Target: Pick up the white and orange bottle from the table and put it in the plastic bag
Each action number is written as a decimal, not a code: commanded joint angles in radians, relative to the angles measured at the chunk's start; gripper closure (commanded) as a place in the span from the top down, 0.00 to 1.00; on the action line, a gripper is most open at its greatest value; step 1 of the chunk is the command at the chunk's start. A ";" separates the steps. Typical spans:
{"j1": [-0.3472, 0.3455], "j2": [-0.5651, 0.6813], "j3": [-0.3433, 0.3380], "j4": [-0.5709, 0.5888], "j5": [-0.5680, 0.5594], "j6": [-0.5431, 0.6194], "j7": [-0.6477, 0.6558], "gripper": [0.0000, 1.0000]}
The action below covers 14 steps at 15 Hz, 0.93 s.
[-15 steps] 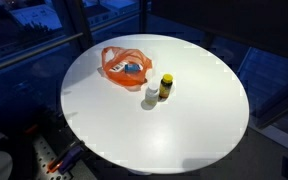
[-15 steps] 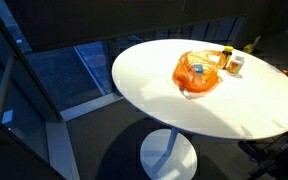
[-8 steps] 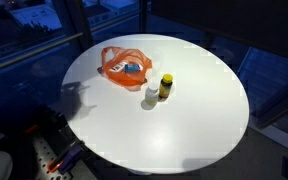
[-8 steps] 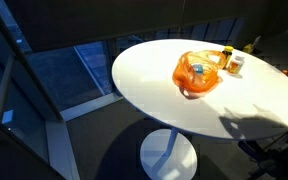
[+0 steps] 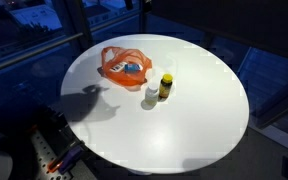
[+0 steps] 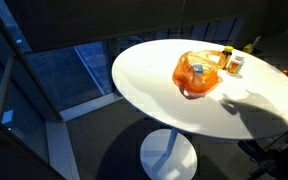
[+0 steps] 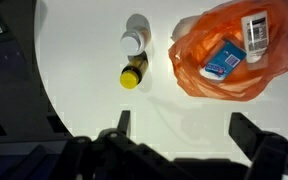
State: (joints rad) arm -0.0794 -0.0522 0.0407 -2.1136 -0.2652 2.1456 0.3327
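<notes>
A small white bottle (image 7: 136, 35) stands on the round white table (image 7: 84, 60), touching a dark bottle with a yellow cap (image 7: 134, 72). Both show in both exterior views: the white bottle (image 5: 151, 96) (image 6: 237, 63) and the yellow-capped bottle (image 5: 165, 86) (image 6: 227, 58). The orange plastic bag (image 7: 234, 50) lies open beside them, holding a blue box and a white item; it also shows in both exterior views (image 5: 124, 67) (image 6: 196, 73). My gripper (image 7: 184, 128) is open and empty, high above the table, short of the bottles and bag. It is partly seen at the top edge of the first exterior view.
The table edge (image 5: 74, 125) drops to a dark floor with glass panels around. A white pedestal base (image 6: 169, 155) stands under the table. The arm's shadow (image 6: 254, 105) falls on the tabletop.
The arm's shadow has spread further onto the tabletop in both exterior views. Bottles and bag have not moved.
</notes>
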 commanded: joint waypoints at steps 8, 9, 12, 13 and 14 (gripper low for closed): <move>-0.002 0.116 -0.092 0.016 0.136 0.060 -0.277 1.00; -0.002 0.125 -0.096 0.018 0.145 0.055 -0.288 1.00; -0.001 0.144 -0.104 0.023 0.146 0.048 -0.289 1.00; 0.006 0.131 -0.102 -0.001 0.127 0.065 -0.260 1.00; 0.006 0.136 -0.103 -0.001 0.127 0.065 -0.260 1.00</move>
State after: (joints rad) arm -0.0801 0.0833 -0.0555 -2.1164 -0.1393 2.2127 0.0737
